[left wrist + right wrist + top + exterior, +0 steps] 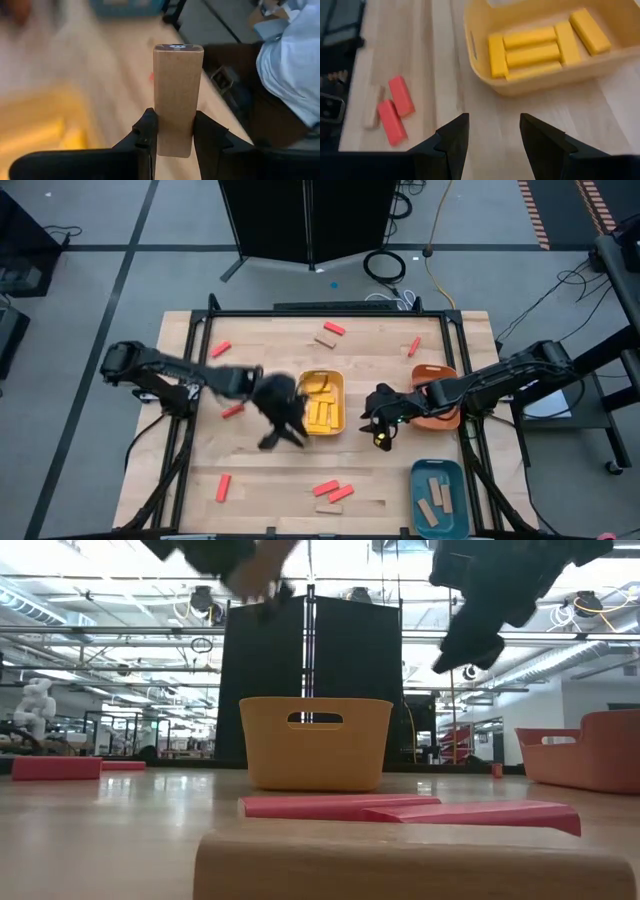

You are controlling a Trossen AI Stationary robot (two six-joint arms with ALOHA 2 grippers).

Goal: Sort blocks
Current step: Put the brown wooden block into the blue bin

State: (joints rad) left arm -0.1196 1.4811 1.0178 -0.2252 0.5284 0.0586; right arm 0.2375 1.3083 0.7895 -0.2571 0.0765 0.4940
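My left gripper [280,428] hovers just left of the yellow tray [340,418] and is shut on a tan block [177,85]. My right gripper [381,425] is open and holds nothing; it hangs over bare table between the yellow tray and the orange tray [437,418]. In the right wrist view the open right gripper [492,122] faces the yellow tray [485,75], which holds several yellow blocks [532,47]. Red blocks [333,491] and tan blocks [325,339] lie flat on the table. The teal tray [418,498] holds tan blocks [436,498]. My left gripper pinches the tan block between its two fingers [146,131], which press on the block's two long narrow sides near one end [174,137]. The block lies crosswise to the fingers, its broad face toward the wrist camera. It is lifted clear of the table.
More red blocks lie scattered: at the far left [221,349], far middle [333,329], far right [414,346], beside the left arm [232,411] and near left [222,487]. A person in a light blue shirt [292,60] sits beyond the table's edge.
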